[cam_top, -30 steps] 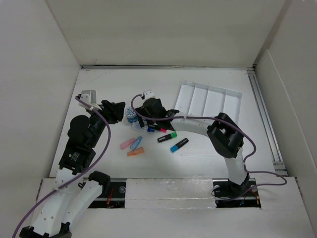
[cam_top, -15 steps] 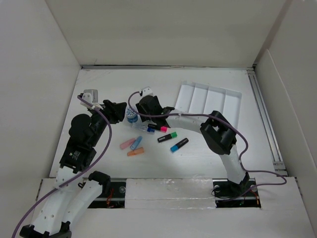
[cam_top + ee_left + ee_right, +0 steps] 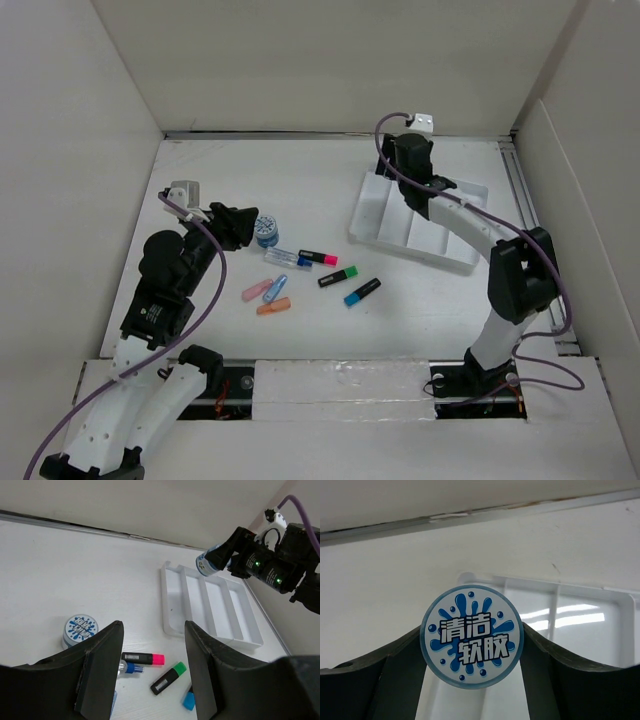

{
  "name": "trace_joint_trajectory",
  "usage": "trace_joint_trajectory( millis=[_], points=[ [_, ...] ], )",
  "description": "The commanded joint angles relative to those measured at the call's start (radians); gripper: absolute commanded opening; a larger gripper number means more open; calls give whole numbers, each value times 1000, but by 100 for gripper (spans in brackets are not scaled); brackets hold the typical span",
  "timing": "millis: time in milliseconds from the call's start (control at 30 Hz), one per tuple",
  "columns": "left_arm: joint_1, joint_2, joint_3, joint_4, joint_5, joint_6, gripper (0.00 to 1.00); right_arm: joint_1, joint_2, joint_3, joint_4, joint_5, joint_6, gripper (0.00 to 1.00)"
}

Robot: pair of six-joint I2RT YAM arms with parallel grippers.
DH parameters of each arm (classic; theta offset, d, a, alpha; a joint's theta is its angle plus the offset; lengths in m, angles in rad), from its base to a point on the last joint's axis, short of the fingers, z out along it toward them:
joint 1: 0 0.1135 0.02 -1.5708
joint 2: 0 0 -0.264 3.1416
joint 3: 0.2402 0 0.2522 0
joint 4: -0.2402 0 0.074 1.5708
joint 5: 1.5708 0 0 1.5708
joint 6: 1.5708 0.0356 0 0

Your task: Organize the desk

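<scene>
A round tin with a blue splash label (image 3: 471,636) sits between the fingers of my right gripper (image 3: 471,647), which is shut on it. That gripper (image 3: 405,165) hangs over the far left end of the white four-compartment tray (image 3: 462,205); the left wrist view shows the held tin (image 3: 209,562) above the tray (image 3: 172,620). A second blue-labelled tin (image 3: 266,229) stands on the desk (image 3: 200,170). My left gripper (image 3: 238,224) hovers just left of it, open and holding nothing (image 3: 153,630).
Black highlighters with pink (image 3: 318,259), green (image 3: 338,276) and blue (image 3: 362,291) caps lie mid-desk, beside a clear blue-capped pen (image 3: 285,258). Small pink (image 3: 257,290), blue (image 3: 274,288) and orange (image 3: 273,306) pieces lie nearer. Tall off-white panels wall the desk.
My right arm has swung from beside the left gripper at mid-desk to the far side above the tray, carrying a tin. The left arm has hardly moved.
</scene>
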Motion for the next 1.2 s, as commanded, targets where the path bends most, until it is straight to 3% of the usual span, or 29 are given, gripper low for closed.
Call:
trace_joint_trajectory(
  millis=[0,267,700,867,1000,1167],
  points=[
    [4,5,0,43,16,7,48,-28,7,-21,20,-16,32,56],
    [4,-2,0,38,11,9,48,-135,96,50,-23,-68,20,57],
    [4,9,0,43,23,9,47,-250,-5,-79,-1,20,90,56],
    [4,5,-3,47,19,9,47,-208,17,-65,55,-112,78,55],
    [4,5,-5,47,14,9,47,-114,76,30,2,-30,32,56],
    [4,-9,-6,46,8,12,47,-85,171,140,-23,-42,17,57]
  ],
)
